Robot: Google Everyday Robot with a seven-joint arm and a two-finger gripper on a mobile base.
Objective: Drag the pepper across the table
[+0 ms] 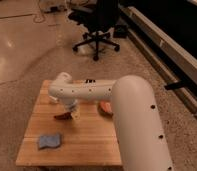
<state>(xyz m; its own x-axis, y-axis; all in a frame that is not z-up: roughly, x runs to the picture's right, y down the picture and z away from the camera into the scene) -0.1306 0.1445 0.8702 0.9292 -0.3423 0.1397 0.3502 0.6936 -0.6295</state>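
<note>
Your gripper (72, 112) sits low over the table (87, 145), just left of the frame's centre, at the end of the white arm (92, 91) reaching in from the lower right. The pepper (62, 116) lies on the wood right beside it, to its left. You cannot tell whether the gripper is clenched or released. An orange-red dish (106, 108) shows partly behind the arm, a blue cloth (49, 141) lies lower left, and an office chair (98, 22) stands at the top.

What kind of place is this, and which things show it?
Probably an office or lab: a wheeled black office chair on a speckled polished floor, and the gripper low over a wooden table beside the pepper.
</note>
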